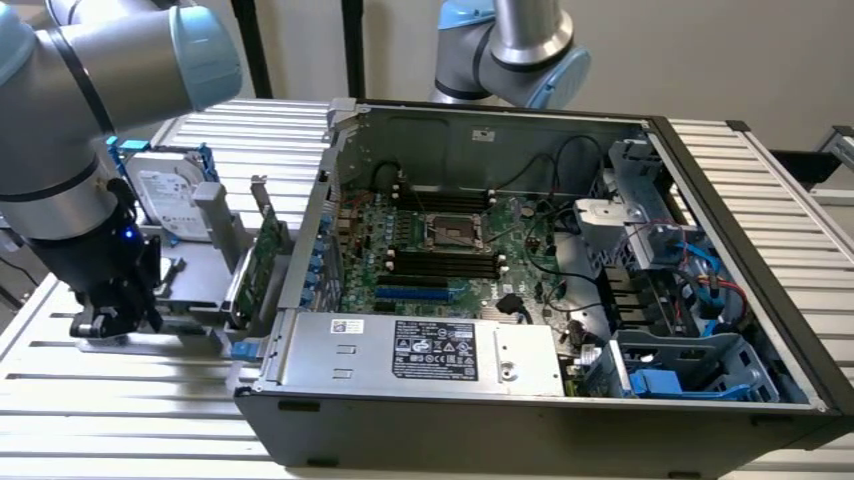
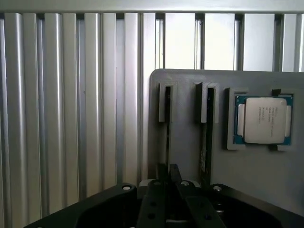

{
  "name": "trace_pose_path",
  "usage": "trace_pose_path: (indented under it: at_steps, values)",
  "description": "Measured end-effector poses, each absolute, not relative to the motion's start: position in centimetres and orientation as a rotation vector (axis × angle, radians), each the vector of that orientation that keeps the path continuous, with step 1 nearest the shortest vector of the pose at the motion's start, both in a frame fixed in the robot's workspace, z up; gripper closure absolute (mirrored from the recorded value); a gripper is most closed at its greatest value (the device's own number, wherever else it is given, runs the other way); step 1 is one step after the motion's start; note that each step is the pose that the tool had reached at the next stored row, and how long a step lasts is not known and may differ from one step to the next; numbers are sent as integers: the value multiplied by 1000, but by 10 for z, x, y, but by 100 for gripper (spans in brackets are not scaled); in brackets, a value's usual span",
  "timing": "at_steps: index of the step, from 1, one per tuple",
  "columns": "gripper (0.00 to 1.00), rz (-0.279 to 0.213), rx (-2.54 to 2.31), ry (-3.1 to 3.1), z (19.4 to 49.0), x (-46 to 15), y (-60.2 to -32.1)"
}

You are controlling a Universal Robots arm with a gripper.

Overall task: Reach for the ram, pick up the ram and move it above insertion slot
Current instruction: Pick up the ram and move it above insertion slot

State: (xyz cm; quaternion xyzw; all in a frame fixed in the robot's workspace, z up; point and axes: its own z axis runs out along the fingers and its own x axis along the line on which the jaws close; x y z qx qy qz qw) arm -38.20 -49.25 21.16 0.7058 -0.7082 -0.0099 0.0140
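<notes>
You are at the pick-up step. At the exterior view's left, the pincer sits low over the grey holder on the desk. It is nearly closed but not holding the ram, which stands edge-on in its groove. Lifting out calls for a straight pull. The insertion slot lies well apart, inside the case. The fingers partly hide the holder.

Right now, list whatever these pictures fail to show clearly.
The ram: wrist view, edge-on in the grey holder, so its chips are hidden.
The insertion slot: exterior view, too small to show its latches.
The processor: wrist view, its printing is too small to read.
</notes>
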Motion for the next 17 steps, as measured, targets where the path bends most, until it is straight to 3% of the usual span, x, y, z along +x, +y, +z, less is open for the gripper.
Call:
trace_pose_path:
  at_steps: [17]
  values:
    - [86, -46, 2227, -2188, 289, -368, -498]
